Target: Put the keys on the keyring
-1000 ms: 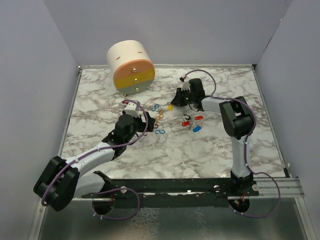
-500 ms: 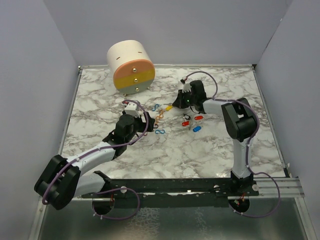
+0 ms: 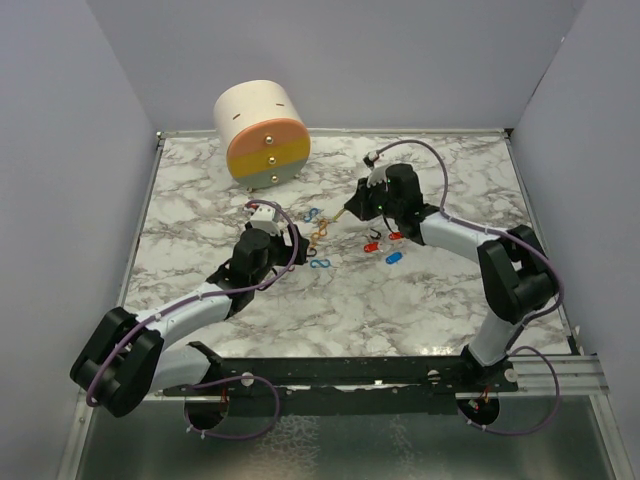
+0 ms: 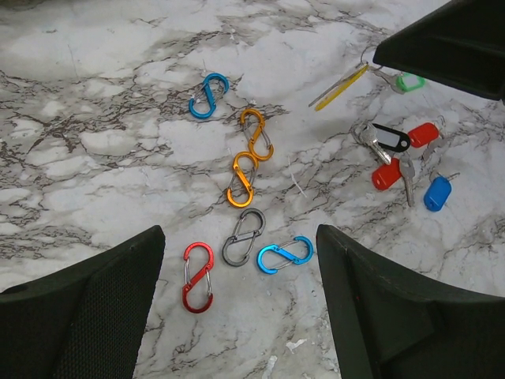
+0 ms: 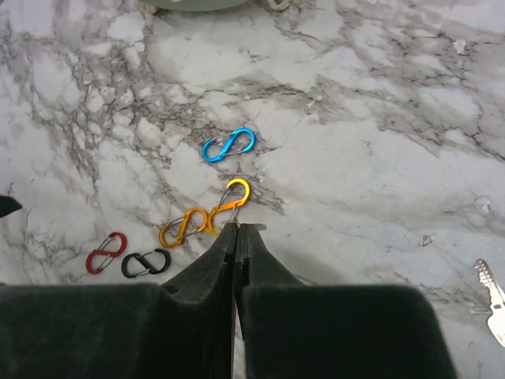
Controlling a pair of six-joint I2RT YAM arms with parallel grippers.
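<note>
Overhead, the left tool hangs open above the orange clips on the marble table. Right of those clips lie the keys, red and blue heads together. The green key sits farther back beside the right tool, which is pinched shut and holds the yellow key above the table. The keys look light, stiff and slippery, best pinched by the plastic head.

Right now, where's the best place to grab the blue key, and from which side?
Probably take the blue key by its plastic head, jaws across the narrow width, coming straight down. It lies flat on the marble, so only the top is open; keep the silver blade close beside it outside the jaws.
</note>
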